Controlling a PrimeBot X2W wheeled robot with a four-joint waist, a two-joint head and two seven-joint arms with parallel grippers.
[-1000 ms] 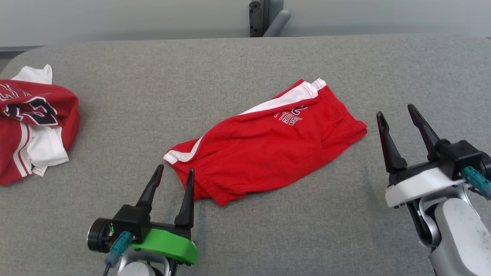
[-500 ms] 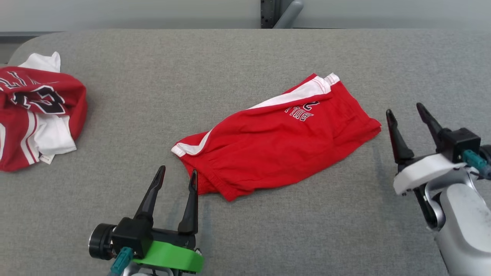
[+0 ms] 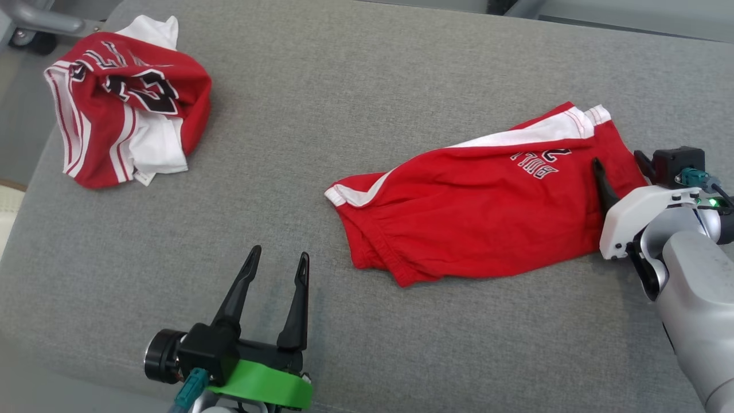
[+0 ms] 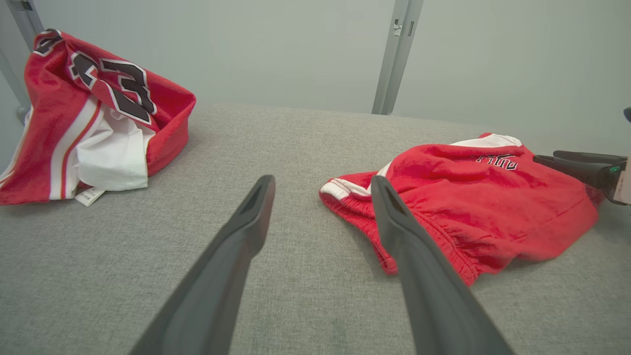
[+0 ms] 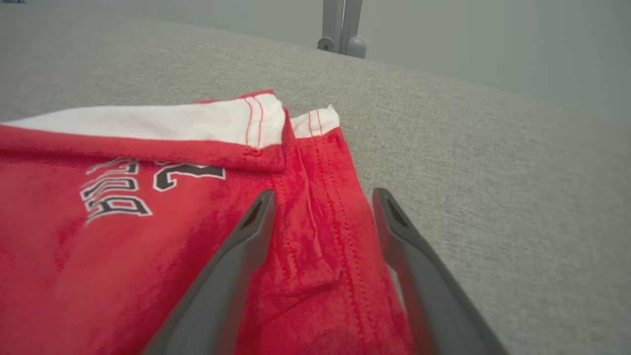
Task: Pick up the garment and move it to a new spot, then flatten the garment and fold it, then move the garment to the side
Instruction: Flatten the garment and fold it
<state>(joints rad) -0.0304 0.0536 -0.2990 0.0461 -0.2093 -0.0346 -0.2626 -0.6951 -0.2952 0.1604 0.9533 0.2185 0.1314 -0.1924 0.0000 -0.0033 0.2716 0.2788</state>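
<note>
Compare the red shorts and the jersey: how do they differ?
The shorts lie fairly flat; the jersey is bunched in a heap. The shorts carry small lettering; the jersey shows large black numerals. The right claw is over the shorts' edge; no claw is near the jersey. Both are red and white.

grey fabric surface (image 3: 367,69), perhaps a bed, bears red shorts (image 3: 487,212) and a crumpled jersey (image 3: 126,109).

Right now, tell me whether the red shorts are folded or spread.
Folded in half: on the red shorts, both white-trimmed leg hems overlap at one end.
</note>
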